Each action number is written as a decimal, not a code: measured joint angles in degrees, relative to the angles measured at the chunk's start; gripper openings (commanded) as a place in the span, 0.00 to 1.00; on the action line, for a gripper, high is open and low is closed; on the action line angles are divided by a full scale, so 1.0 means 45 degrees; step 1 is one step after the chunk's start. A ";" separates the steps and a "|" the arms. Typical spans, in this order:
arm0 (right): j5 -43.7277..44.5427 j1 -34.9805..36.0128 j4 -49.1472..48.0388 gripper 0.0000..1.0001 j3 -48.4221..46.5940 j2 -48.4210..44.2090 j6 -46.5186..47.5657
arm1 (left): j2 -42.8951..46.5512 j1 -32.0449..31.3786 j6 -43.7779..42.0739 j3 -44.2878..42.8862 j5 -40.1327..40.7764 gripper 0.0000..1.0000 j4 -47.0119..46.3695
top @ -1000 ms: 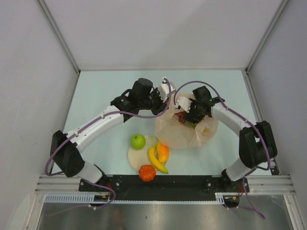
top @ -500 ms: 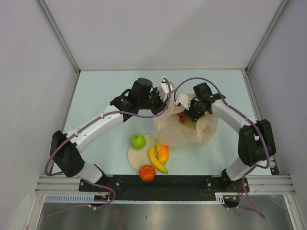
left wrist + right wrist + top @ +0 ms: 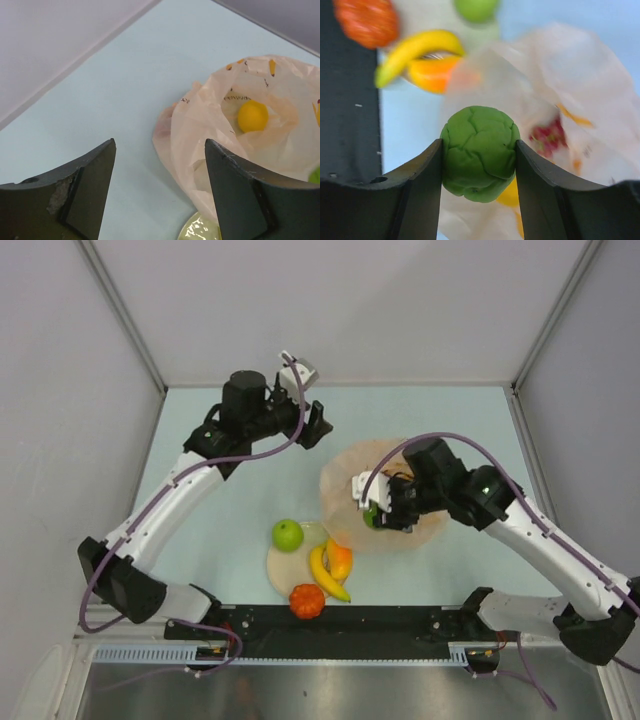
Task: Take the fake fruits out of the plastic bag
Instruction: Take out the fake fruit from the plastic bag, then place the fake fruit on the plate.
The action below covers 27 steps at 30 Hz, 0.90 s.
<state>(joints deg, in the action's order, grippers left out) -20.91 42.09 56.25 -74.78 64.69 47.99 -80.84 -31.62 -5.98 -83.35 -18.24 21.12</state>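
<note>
Fruit lies in two places: part on the beige plate (image 3: 283, 570), which sits just beside the plastic bag (image 3: 345, 480) on the bag's side nearer the arm bases, and part inside the bag.

The right tool (image 3: 375, 512) hangs over the near part of the bag, clamped on a round green fruit (image 3: 479, 160). From above this fruit is only a green spot between the fingers. The right wrist view shows its lumpy, creased skin, pressed by a finger on either side.

That view also looks down into the bag. A dark red grape bunch (image 3: 547, 137) lies among the folds, and a yellow piece (image 3: 510, 196) shows just beneath the held fruit. From above, the arm covers both.

The left wrist view gives the bag's open mouth from the left side, with a yellow lemon (image 3: 252, 116) resting in it. Whether this is the same yellow piece cannot be told.

The left tool (image 3: 159, 145) has its fingers wide apart with nothing between them. It hangs over the bare pale surface (image 3: 125, 75), beyond the bag and apart from it.

On the plate, the top view shows a green apple (image 3: 288, 534), a banana (image 3: 327, 577) and a mango (image 3: 341, 558) touching it. The mango is the piece closest to the bag. A tomato-like piece (image 3: 307, 600) sits at the plate's edge farthest from the bag.
</note>
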 measured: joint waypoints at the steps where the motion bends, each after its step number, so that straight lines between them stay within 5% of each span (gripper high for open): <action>1: 0.0005 0.0597 0.0049 0.36 -0.0029 0.0029 -0.0233 | 0.0185 0.0141 0.0039 0.0000 -0.0005 0.78 0.0000; 5: -0.0685 0.2710 0.0053 0.35 -0.0437 0.1030 -0.1001 | 0.1282 0.0942 0.0262 0.0228 -0.0068 0.79 -0.0083; 17: -0.1991 0.3560 -0.2176 0.34 -0.0937 0.6139 -0.1413 | 0.4813 0.3881 0.0899 0.2924 -0.0806 0.79 -0.0296; 27: -0.2089 0.1870 -0.4007 0.36 -0.1341 0.8349 -0.2973 | 0.5746 0.4765 0.1005 0.3643 -0.1651 0.79 -0.0199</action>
<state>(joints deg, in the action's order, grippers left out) -30.30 50.50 38.22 -80.82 102.26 34.61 -54.98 -10.17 -1.45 -66.96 -25.67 20.23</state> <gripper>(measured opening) 0.556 0.786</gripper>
